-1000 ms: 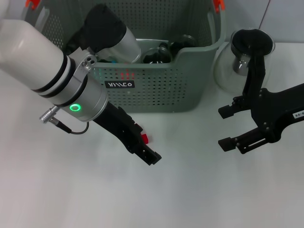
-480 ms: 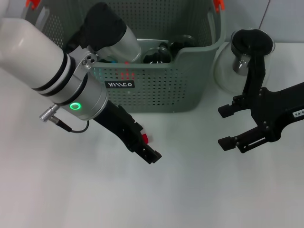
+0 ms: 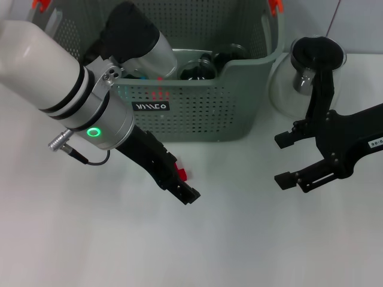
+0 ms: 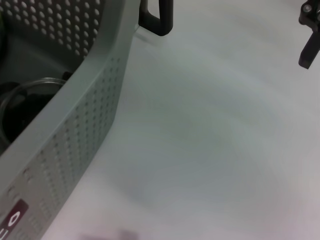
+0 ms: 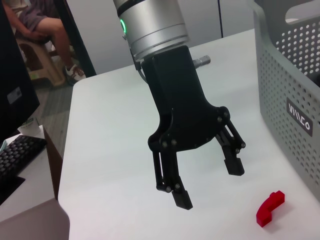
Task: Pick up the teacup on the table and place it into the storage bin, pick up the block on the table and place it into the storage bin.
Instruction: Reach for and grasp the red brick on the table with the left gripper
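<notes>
Left claw (image 5: pixel 207 184), fingers spread, hangs above the table (image 3: pixel 239 239) beside the red block (image 5: pixel 270 208); descending offset risks knocking it away. Right claw (image 3: pixel 286 160) parked open.

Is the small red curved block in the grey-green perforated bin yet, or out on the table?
Out: the red block lies on the white table, below the open left gripper.

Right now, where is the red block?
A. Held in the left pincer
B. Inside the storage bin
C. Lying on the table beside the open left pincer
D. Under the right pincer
C: the red block lies on the table, apart from the open left pincer, untouched.
</notes>
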{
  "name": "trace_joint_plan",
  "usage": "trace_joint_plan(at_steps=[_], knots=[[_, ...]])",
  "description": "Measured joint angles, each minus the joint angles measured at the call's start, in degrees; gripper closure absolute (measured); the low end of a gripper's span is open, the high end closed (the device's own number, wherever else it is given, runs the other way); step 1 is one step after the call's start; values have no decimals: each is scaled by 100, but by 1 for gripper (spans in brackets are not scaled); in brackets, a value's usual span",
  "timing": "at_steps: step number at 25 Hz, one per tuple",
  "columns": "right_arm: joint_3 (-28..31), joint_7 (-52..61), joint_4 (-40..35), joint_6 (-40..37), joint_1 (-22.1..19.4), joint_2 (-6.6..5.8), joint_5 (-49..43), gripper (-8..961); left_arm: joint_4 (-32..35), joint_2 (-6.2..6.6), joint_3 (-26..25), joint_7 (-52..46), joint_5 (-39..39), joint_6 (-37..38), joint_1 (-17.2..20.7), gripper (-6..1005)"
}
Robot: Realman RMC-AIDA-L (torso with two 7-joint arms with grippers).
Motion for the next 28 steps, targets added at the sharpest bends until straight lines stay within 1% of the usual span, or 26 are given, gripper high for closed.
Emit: trace_joint_plan(at_steps=[13,20,28], knots=[[9,-13,2,2,11,1,0,26,-9,-14,-4,0,1,-56,0,94],[8,-40,90,121,57,16,0,26,-245,6,-37,28,1,-242,-56,97],[10,-42,98,113,60,14,0,27,-282,4,-24,33,1,-248,-75,102]])
